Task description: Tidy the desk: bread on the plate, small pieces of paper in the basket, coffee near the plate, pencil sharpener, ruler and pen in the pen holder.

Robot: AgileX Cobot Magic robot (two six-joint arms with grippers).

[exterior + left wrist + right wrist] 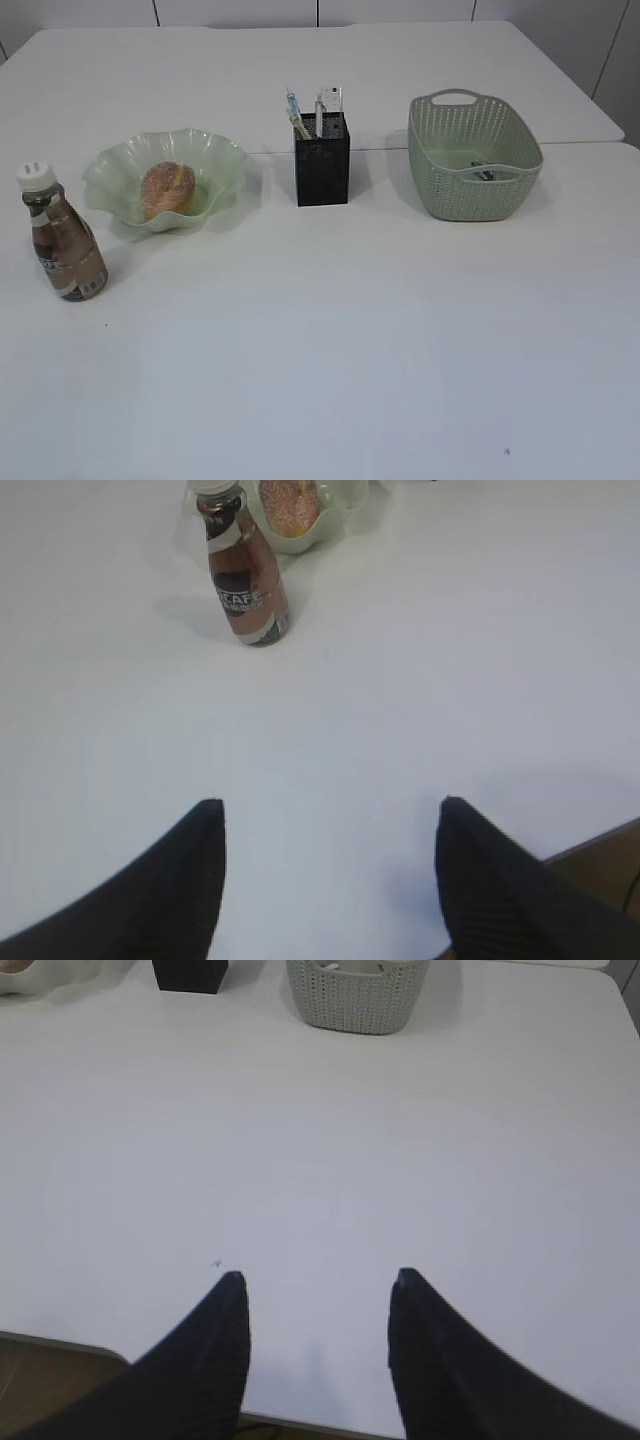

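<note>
The bread (167, 188) lies in the pale green wavy plate (220, 160). The coffee bottle (64, 236) stands upright left of and in front of the plate; it also shows in the left wrist view (243, 570) with the bread (291, 505) behind it. The black pen holder (322, 165) holds a pen (295, 114) and a clear ruler (331, 103). The green basket (440, 185) holds small pieces (484, 172). My left gripper (330, 805) and right gripper (318, 1278) are open and empty over the near table edge. No gripper shows in the exterior view.
The white table (350, 330) stretches bare in front of the objects. A seam (380, 149) joins it to a second table behind. In the right wrist view the basket (357, 998) and pen holder (189, 974) sit at the far edge.
</note>
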